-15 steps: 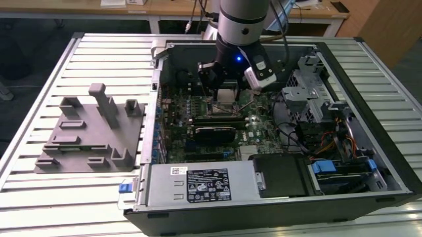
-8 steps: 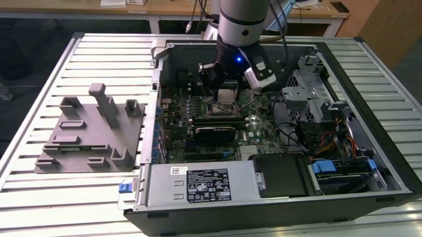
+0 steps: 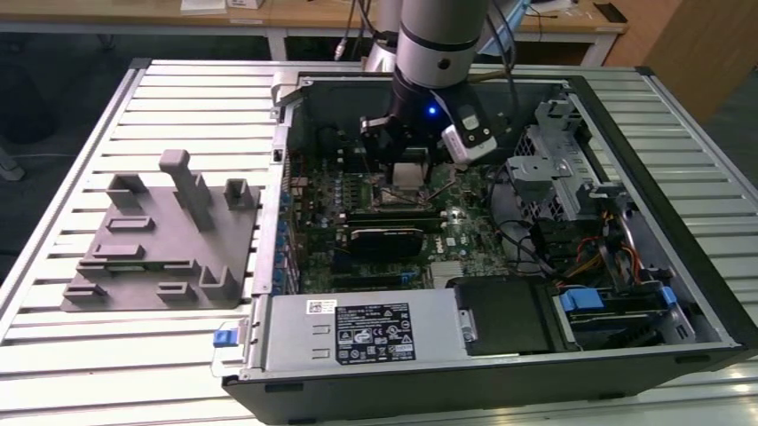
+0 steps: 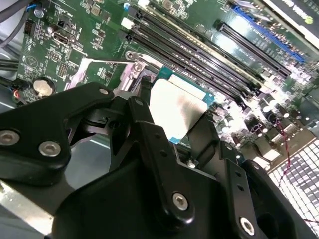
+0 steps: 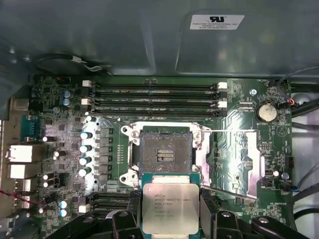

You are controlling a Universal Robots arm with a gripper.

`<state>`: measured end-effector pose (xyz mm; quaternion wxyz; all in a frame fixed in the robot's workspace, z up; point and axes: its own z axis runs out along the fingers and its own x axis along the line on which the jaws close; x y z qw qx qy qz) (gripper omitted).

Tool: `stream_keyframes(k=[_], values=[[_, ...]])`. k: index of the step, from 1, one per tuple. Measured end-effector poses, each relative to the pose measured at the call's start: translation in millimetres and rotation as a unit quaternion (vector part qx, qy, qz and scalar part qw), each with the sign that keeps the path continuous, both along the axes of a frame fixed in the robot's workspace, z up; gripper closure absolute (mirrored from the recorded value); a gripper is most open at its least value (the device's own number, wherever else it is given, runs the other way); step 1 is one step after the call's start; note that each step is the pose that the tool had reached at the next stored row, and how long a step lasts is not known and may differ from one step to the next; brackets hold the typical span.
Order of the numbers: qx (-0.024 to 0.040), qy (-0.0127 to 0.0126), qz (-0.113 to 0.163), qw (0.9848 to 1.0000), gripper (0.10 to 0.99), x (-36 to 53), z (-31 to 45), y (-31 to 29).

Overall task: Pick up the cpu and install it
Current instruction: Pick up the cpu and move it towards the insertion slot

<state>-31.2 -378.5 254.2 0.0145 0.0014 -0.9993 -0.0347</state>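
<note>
Black gripper (image 5: 170, 219) clamped on the cpu (image 5: 170, 208), one matte finger pressed to each of two opposite edges. The cpu is a flat square with a brushed silver lid on a green rim, held over the board (image 5: 65, 99) with one edge overlapping the frame of the socket (image 5: 165, 152).

In the first wrist view the socket is open: a dark square well with a small pale patch in the middle, inside a shiny steel frame. Its hinged plate (image 5: 234, 159) lies flipped out flat beside it. Beyond it run four long black memory slots (image 5: 154, 97), a round silver battery (image 5: 266, 112), then the grey metal wall of the case (image 5: 124, 35).

The second wrist view looks past the bolted black fingers (image 4: 142, 124) from low down, showing the cpu (image 4: 177, 107) tilted and lit bright, above the board.

The exterior view shows the silver arm (image 3: 438, 44) reaching down into the open black case (image 3: 474, 382), cpu (image 3: 410, 171) a pale square at its tip. The case lies on a ribbed aluminium table (image 3: 119, 373). On the exterior view's left is a grey plastic fixture (image 3: 154, 240) of blocks and posts.
</note>
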Motion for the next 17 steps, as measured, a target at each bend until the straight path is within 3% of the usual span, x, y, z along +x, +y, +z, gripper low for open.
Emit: stream_keyframes(k=[4, 8, 13, 14, 17], values=[[-0.0043, 0.0044, 0.0, 1.0, 0.545, 3.2, -4.3, 3.8], [-0.0094, 0.007, 0.0, 0.9999, 0.545, 3.5, -9.1, 9.9], [-0.0136, 0.0073, 0.0, 0.9999, 0.545, 3.5, -13.7, 18.6], [-0.0151, 0.0072, 0.0, 0.9999, 0.545, 3.4, -18.4, 23.1], [-0.0158, 0.0073, 0.0, 0.9998, 0.545, 3.4, -19.7, 23.8]])
